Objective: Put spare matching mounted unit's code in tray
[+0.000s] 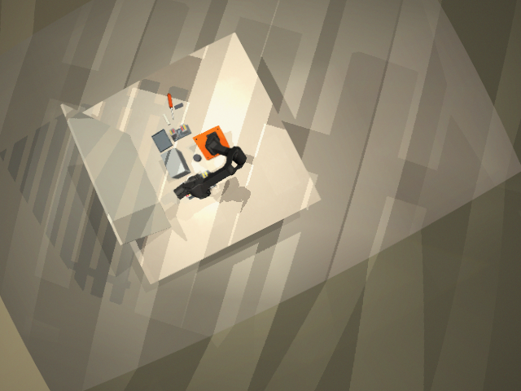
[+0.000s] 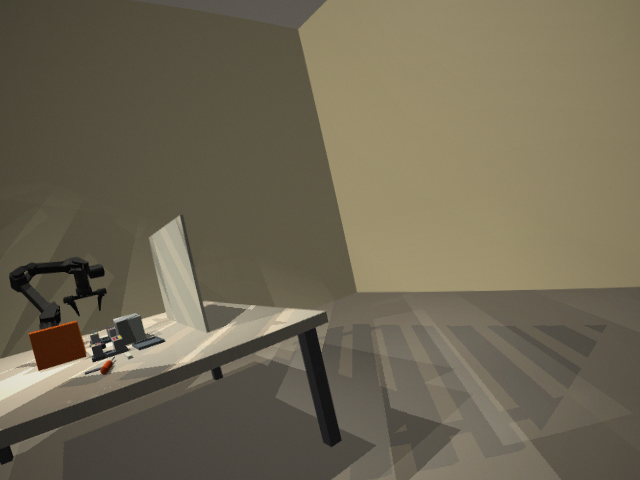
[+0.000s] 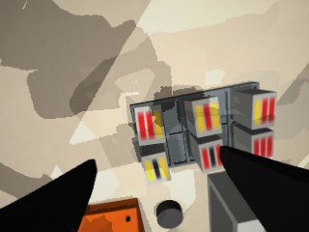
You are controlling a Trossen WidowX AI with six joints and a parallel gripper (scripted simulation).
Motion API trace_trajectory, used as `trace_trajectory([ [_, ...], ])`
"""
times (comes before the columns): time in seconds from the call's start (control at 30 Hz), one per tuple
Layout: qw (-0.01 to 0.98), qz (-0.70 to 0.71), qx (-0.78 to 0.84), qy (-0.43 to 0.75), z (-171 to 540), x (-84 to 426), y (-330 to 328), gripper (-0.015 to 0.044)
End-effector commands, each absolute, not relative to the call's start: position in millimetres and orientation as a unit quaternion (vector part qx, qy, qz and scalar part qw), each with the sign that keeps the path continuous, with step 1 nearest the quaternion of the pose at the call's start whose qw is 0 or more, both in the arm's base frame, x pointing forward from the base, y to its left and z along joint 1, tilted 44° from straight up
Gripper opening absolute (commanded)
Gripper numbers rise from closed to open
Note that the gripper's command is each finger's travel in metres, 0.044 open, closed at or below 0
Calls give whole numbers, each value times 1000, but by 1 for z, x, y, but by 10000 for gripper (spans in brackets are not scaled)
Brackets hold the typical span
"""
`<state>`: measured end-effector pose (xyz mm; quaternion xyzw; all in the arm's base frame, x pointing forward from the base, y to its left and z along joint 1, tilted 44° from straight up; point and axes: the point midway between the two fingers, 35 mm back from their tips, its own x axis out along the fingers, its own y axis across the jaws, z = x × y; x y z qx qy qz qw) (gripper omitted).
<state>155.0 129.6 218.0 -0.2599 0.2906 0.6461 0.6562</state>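
My open gripper (image 2: 89, 312) (image 3: 158, 156) points down, empty, above the spare rack (image 3: 178, 147). The wrist view shows several grey striped spares on it: a yellow-red-red spare (image 3: 264, 111) at the far right, a yellow-red-yellow spare (image 3: 208, 116) in the middle, a red-red-yellow spare (image 3: 150, 126) at the left, and a yellow-black-yellow spare (image 3: 155, 168) below that. My right finger partly covers the lower spares. The grey mounted unit (image 1: 174, 163) (image 2: 130, 330) stands beside the tray; its back code does not show. The flat dark tray (image 1: 162, 140) (image 2: 148, 342) looks empty.
An orange panel (image 1: 202, 141) (image 2: 57, 347) (image 3: 108, 219) stands by the arm's base. A dark round post (image 1: 197, 157) (image 3: 169, 214) is near the mounted unit. A tall pale panel (image 1: 111, 172) (image 2: 178, 279) stands at the table's edge. An orange-handled screwdriver (image 1: 169, 100) (image 2: 106, 366) lies beyond another small rack.
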Motion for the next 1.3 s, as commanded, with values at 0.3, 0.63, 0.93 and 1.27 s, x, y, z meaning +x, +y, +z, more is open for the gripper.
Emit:
trace_trajectory([
  [0.3, 652, 653, -271, 274, 184, 152, 154, 300],
  [0.63, 652, 653, -272, 274, 178, 151, 157, 300],
  [0.93, 651, 653, -273, 275, 168, 154, 167, 300],
  [1.27, 650, 653, -274, 275, 156, 155, 178, 300],
])
